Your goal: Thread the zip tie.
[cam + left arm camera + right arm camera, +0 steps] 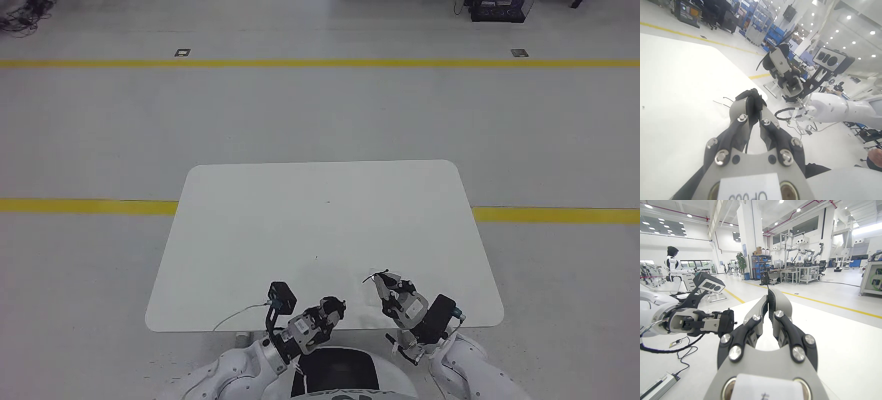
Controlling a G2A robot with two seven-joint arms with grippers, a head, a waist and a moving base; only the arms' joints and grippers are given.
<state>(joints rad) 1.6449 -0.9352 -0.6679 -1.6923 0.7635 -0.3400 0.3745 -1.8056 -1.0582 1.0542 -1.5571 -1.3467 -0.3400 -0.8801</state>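
Note:
Both grippers hang low over the near edge of the white table [320, 220], a short gap apart. My right gripper [383, 282] [768, 294] is shut on a thin black zip tie [768, 287]. The tie pokes out past the fingertips and shows as a dark strip [761, 63] beside that gripper [775, 49] in the left wrist view. My left gripper [335, 308] [754, 96] is shut too. A second thin black tie [746, 142] runs back between its fingers, with a fine tip [727, 98] sticking out over the table. The left gripper [728, 321] faces the right one side-on.
The table's near edge [330, 328] lies under both wrists. Yellow floor lines [320, 63] run beyond it. A cable and a flat grey box [659, 381] lie on the floor beside the table.

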